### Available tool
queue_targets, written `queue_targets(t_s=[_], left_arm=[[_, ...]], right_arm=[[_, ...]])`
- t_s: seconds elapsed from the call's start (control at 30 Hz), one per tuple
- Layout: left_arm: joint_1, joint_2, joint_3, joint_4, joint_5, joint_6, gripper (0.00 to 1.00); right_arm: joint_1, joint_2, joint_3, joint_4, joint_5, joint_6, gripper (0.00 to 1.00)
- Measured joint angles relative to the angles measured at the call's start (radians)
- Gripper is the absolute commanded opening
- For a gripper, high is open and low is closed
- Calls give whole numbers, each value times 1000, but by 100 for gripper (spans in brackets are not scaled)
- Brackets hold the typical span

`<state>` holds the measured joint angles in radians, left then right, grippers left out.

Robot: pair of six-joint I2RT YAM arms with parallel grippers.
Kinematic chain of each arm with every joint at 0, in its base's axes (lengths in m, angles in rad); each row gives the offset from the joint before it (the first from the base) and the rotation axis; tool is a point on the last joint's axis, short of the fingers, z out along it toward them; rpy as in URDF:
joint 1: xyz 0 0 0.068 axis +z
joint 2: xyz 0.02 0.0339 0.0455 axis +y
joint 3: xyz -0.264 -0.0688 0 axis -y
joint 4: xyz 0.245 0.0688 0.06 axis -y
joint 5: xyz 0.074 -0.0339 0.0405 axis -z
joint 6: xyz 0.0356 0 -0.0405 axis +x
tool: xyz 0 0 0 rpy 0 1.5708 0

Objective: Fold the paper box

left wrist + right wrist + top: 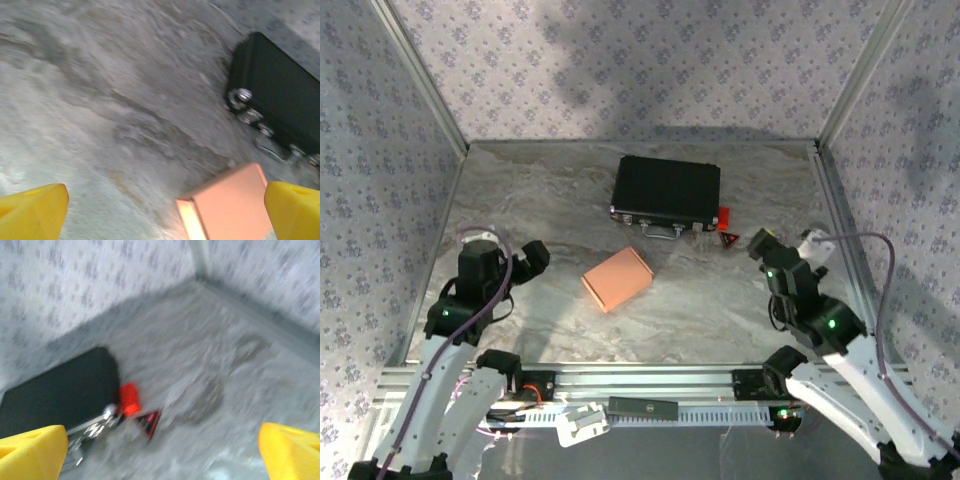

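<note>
Near the tabletop's centre, your box (617,278) lies apart from the case (666,192). Left claw (532,258) and right claw (763,243) are both released, holding nothing. Risk: push from one side and it skids or the thin card crushes.

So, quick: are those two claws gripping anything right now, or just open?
Left gripper: jaws open, holding nothing.
Right gripper: jaws open, holding nothing.

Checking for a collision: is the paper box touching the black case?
No, bare table lies between the paper box and the black case.
</note>
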<state>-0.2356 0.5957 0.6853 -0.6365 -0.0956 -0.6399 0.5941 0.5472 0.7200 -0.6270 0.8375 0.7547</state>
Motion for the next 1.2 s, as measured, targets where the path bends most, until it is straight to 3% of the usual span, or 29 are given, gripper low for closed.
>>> queue_targets(t_s=[0.1, 0.23, 0.33, 0.5, 0.7, 0.9, 1.2], left_arm=[[0, -26, -42, -6, -143, -4, 100], [0, -23, -96, 18, -293, 35, 100], [0, -39, -184, 144, -346, 145, 100], [2, -50, -376, 436, -330, 385, 100], [41, 209, -445, 806, -267, 588, 100], [96, 507, -431, 1043, -198, 665, 100], [177, 685, -390, 1268, -89, 674, 100]], right_arm=[[-83, -113, -200, 212, 21, -217, 99], [-236, -175, -469, 506, -81, -462, 99], [-341, -160, -588, 645, -166, -589, 99], [-494, -69, -677, 872, -305, -678, 99], [-563, 134, -691, 1072, -396, -669, 99], [-552, 329, -677, 1226, -437, -674, 99], [-571, 507, -661, 1417, -514, -692, 99]])
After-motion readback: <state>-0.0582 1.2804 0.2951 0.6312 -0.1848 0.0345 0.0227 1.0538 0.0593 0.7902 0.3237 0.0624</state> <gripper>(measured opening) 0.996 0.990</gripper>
